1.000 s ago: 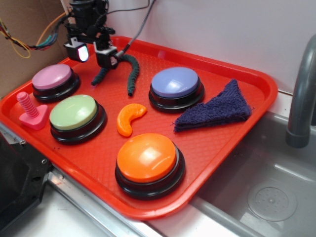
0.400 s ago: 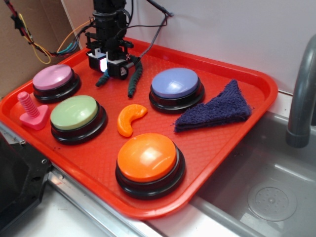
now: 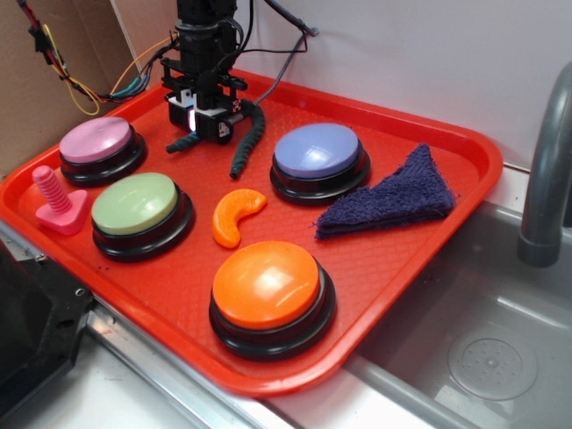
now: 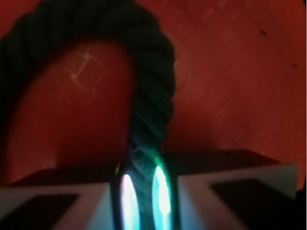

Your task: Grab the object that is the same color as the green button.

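A red tray [image 3: 420,259] fills most of the exterior view, with a grey sink basin [image 3: 483,357] at the lower right and a grey faucet pipe [image 3: 545,179] at the right edge. At the upper left of the frame, the black arm comes down onto the far part of the tray, and its claw [image 3: 202,122] sits low over the dark green rope [image 3: 248,141]. The rope lies in an arch there: one leg runs down and right of the claw toward the orange slice, and the other end pokes out to the claw's left.

The wrist view shows the same rope [image 4: 148,96] close up, curving across the top of the frame and dropping into the narrow gap between the two fingers [image 4: 67,211] at the bottom. The fingers are pressed together on it, pinching the twisted strand, with a bright greenish glow at the gap. The rope is not raised off the tray.

The pale green button [image 3: 138,203] stands at centre left, well apart from the claw. The pink button [image 3: 94,140] is above it, and a pink screw-shaped toy [image 3: 55,202] is at its left. An orange slice [image 3: 233,215] lies just right of the green button, the orange button [image 3: 266,285] sits low in the frame, and a dark blue cloth [image 3: 393,198] rests right of the lavender-blue button.
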`<action>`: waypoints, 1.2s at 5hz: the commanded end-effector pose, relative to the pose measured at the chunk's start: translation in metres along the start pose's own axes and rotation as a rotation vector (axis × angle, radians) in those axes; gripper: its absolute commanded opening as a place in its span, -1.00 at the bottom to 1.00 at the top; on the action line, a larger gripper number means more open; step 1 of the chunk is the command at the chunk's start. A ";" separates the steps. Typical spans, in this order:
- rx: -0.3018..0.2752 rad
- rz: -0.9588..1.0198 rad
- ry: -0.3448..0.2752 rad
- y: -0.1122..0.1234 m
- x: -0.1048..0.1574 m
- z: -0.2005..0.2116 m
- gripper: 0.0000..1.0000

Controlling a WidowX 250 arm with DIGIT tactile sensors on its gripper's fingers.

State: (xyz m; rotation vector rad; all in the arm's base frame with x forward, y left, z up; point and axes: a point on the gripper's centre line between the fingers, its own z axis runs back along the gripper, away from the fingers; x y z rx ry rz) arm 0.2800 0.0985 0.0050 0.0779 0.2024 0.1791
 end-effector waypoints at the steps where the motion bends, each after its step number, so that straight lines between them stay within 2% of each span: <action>1: -0.029 0.117 -0.063 0.035 -0.027 0.039 -1.00; 2: -0.111 0.246 -0.129 0.047 -0.063 0.079 -1.00; 3: -0.160 0.190 -0.182 0.040 -0.098 0.122 -1.00; 4: -0.202 0.076 -0.206 0.022 -0.132 0.167 -1.00; 5: -0.189 0.057 -0.177 0.018 -0.157 0.215 -1.00; 6: -0.145 0.161 -0.161 0.023 -0.170 0.234 -1.00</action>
